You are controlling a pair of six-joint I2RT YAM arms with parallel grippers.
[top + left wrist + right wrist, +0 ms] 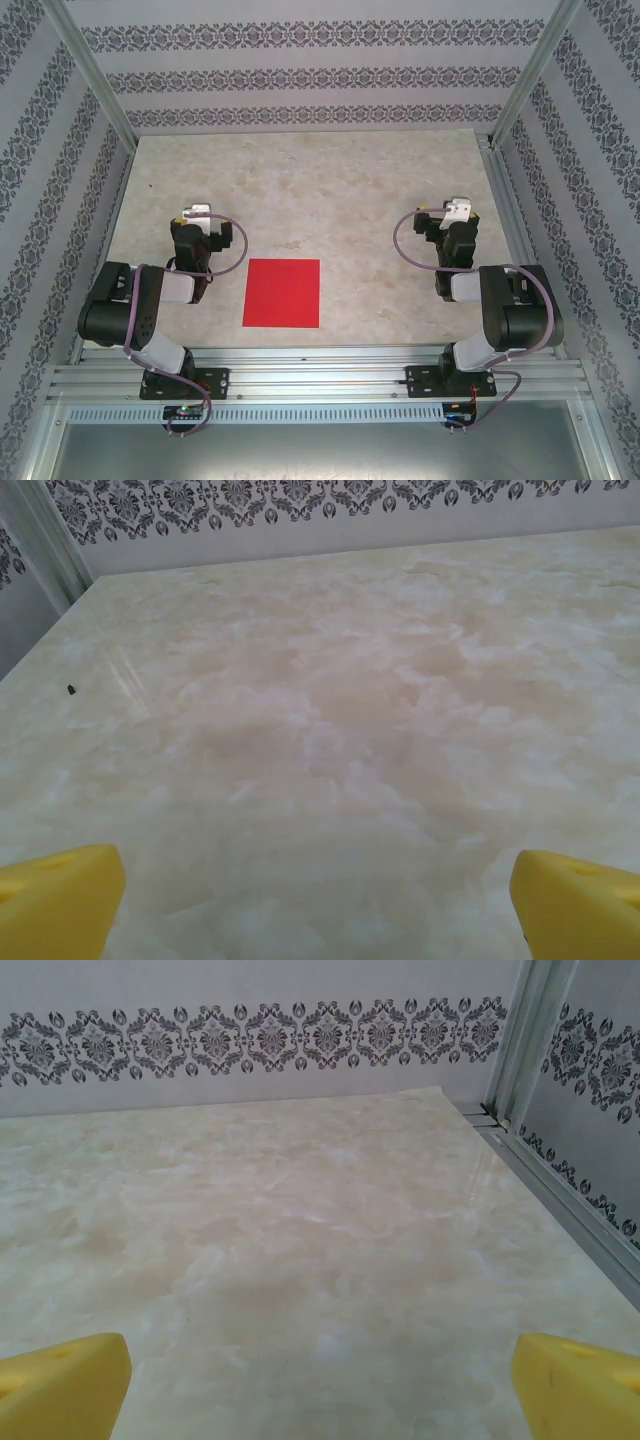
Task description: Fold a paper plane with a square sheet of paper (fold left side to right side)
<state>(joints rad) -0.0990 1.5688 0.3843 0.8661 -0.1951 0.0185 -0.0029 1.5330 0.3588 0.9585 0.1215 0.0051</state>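
I watch from above and behind the arm bases (185,381), looking steeply down on the whole desk (330,190) from afar. Each wrist camera rides low and close over the marble, facing the patterned back wall (310,70), framed by the left hand (320,905) or right hand (320,1385). All three share desk and wall.

text: none readable | labels: none | numbers: none | signs: none

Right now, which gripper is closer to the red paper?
The left gripper: the square sheet of paper lies off-centre toward it, farther from the right gripper.
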